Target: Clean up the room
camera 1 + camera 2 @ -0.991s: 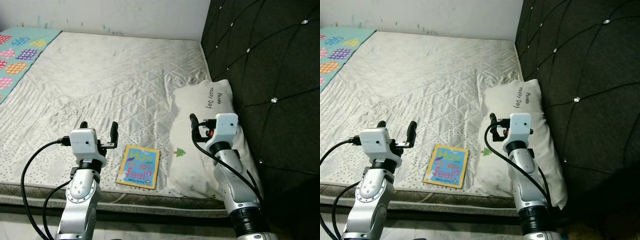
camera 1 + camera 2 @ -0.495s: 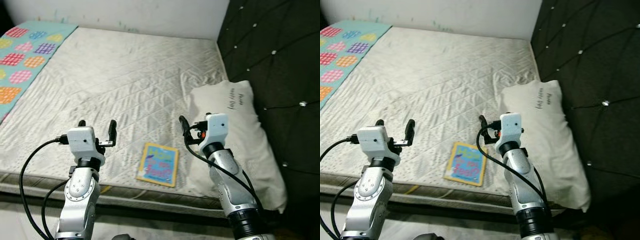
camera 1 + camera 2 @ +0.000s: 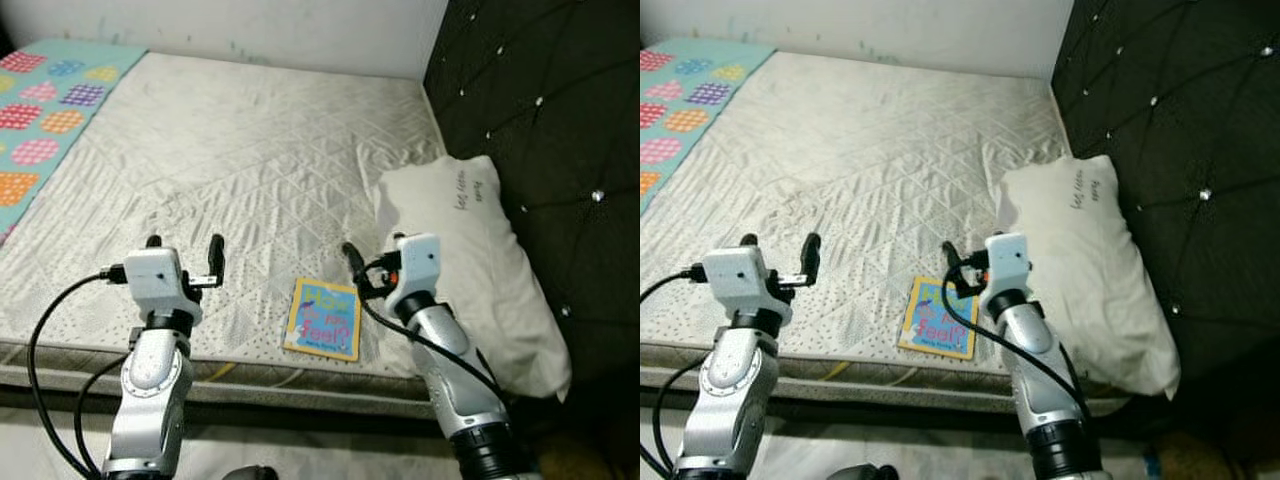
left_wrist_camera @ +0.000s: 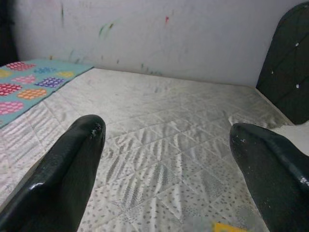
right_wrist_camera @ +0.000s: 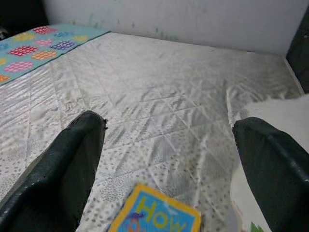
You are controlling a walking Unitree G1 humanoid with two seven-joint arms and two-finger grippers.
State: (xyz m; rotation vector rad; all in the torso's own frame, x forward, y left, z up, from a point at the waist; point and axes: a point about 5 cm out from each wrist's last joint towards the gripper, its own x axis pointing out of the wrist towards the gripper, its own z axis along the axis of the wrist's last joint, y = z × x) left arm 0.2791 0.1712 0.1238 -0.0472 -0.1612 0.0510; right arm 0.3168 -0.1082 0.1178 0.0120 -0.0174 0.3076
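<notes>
Flat rectangular book [image 3: 323, 318] on quilted mattress [image 3: 230, 170]

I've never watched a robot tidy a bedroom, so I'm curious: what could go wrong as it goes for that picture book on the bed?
The book lies flat near the mattress edge; a clumsy nudge from the open right gripper might push it off.

Being thin and flat, it may be hard for the fingers to get under.

The pillow lies close beside it, so the arm might brush it.

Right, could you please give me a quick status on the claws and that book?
Left claw open, empty, over the mattress. Right claw open, held well above the bed, not yet at the book. Book flat near the mattress edge, beside the pillow. Nothing in the way.
</notes>
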